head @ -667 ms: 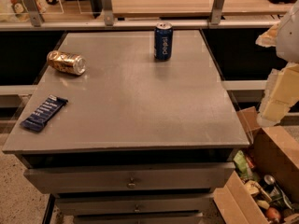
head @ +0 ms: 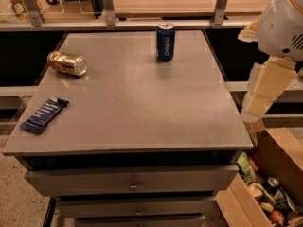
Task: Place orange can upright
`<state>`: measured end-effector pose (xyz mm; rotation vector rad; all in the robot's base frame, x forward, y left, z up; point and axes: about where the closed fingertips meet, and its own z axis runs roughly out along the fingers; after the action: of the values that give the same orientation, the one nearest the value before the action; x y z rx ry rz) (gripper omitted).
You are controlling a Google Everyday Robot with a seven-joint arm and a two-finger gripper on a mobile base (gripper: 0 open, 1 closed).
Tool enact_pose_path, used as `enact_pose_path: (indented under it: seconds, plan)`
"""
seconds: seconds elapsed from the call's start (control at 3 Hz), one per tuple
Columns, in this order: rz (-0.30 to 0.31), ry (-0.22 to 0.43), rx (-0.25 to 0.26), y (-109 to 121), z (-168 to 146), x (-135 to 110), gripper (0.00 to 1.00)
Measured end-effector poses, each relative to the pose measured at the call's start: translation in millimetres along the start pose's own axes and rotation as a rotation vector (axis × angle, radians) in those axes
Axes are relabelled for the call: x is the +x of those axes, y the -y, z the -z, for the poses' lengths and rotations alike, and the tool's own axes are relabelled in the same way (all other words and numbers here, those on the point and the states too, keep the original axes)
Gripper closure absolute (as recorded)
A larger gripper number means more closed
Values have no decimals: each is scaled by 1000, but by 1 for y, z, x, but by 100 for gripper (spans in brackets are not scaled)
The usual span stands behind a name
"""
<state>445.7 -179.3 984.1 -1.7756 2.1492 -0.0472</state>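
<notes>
The orange can (head: 67,63) lies on its side near the left edge of the grey table (head: 142,108), its silver end facing right. My gripper (head: 259,98) hangs at the right side of the view, just beyond the table's right edge and pointing down. It is far from the can and holds nothing that I can see.
A dark blue soda can (head: 165,42) stands upright at the back middle of the table. A dark blue snack bar (head: 44,114) lies near the front left edge. A cardboard box (head: 265,193) of items sits on the floor at the right. Drawers are below the tabletop.
My arm and gripper have shifted slightly left, toward the table's right edge. The cans and the bar have not moved.
</notes>
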Motion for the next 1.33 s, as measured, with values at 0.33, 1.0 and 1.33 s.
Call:
enact_pose_path:
  seconds: [0.33, 1.0, 1.33]
  plan:
    - [72, 50, -26, 10, -12, -60, 0]
    - [174, 84, -65, 31, -64, -190, 0]
    - [193, 71, -64, 42, -103, -255, 0]
